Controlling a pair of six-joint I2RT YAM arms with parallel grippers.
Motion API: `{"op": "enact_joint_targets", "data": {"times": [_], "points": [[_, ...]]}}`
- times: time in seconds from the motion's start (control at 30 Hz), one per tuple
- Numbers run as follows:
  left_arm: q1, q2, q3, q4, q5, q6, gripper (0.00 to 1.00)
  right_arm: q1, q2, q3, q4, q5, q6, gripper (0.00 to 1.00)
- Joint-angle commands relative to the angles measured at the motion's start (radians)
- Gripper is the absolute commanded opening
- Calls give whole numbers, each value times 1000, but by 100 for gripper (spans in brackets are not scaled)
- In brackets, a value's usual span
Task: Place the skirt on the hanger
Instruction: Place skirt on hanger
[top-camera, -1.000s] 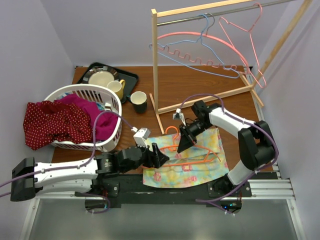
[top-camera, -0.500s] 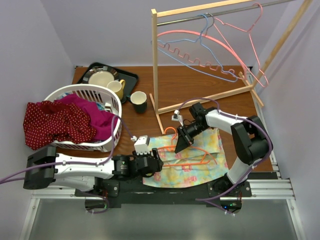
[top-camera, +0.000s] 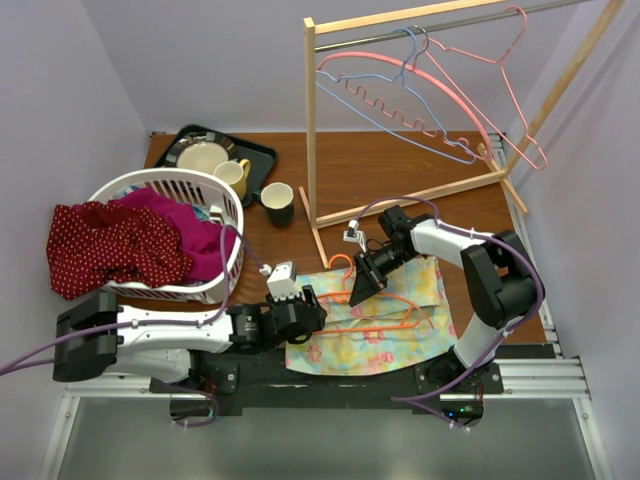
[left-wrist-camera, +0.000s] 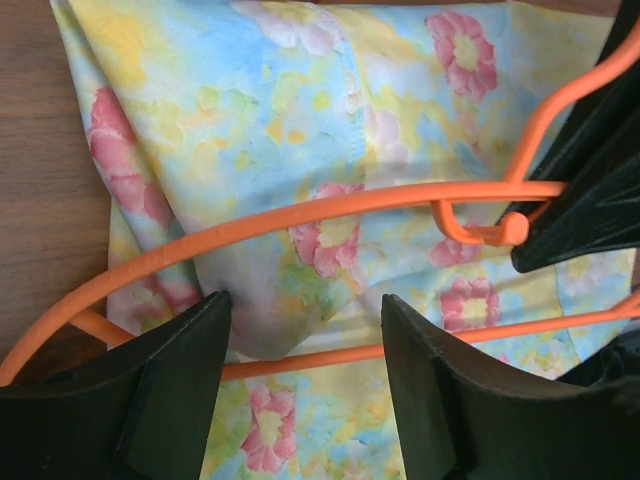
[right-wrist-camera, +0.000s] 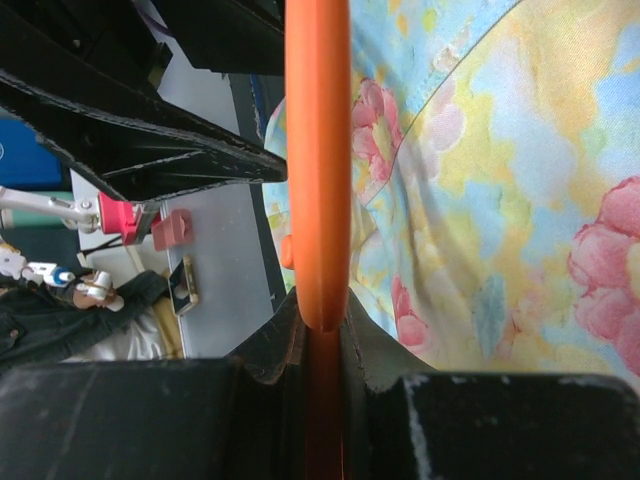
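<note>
From where I stand, the floral skirt (top-camera: 400, 338) lies spread flat on the table (top-camera: 400, 165), just in front of the base of the wooden rack (top-camera: 311, 140), on the side nearest the arms. An orange hanger (top-camera: 392, 312) rests on top of it, its hook pointing back toward the rack's upright post. The skirt is not threaded onto the hanger; the cloth sits under the orange bars.

The right claw (top-camera: 362, 285) comes in from the side away from the rack's post and is clamped tight on the hanger near its neck. In its own wrist view the orange bar runs straight into the pinched jaws. The left claw (left-wrist-camera: 305, 305) hangs over the left end of the skirt. Its jaws stand well apart with a soft fold of flowered cloth between them. It has hold of nothing. The hanger's lower bar crosses between the two black fingers (left-wrist-camera: 170, 390) and the curved upper bar arcs just beyond their tips.

A few wire hangers (top-camera: 413, 45) dangle from the rack's top rail. To the left of the rack's post stands a white laundry basket (top-camera: 225, 200) with a red dotted cloth (top-camera: 105, 245) spilling over its left side. Close by the post's foot is a dark mug (top-camera: 277, 203). A yellow mug (top-camera: 235, 175) sits on a black tray (top-camera: 262, 158) a little beyond that.
</note>
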Motion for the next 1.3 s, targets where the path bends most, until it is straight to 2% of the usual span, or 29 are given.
{"op": "enact_joint_targets", "data": {"times": [0.0,0.17,0.23,0.3,0.4,0.43,0.5,0.53,0.67,0.9,1.1,1.27], "points": [[18,58,44,4,-48,1,65,6,-5,14,9,5,-3,0],[19,136,120,-155,-68,-39,65,5,3,16,9,7,0,0],[17,141,125,-155,-70,-28,65,6,7,17,9,8,1,0],[19,135,119,-119,-70,-2,61,5,6,17,11,10,1,0],[20,129,128,-86,-73,35,45,5,1,17,9,8,0,0],[20,127,136,-83,-73,41,35,5,0,17,7,10,-2,0],[19,110,142,-74,-68,68,27,5,-5,20,4,10,-8,0],[20,101,151,-73,-61,78,17,5,-11,20,0,10,-13,0],[20,2,170,-86,-42,115,3,5,-25,34,-26,5,-43,0],[57,-185,182,-132,45,164,0,-26,-65,95,-225,-46,-276,0],[97,-350,177,-221,108,150,0,-70,-135,85,-206,-12,-284,0],[98,-478,167,-362,117,95,0,-104,-177,71,-189,36,-287,0]]}}
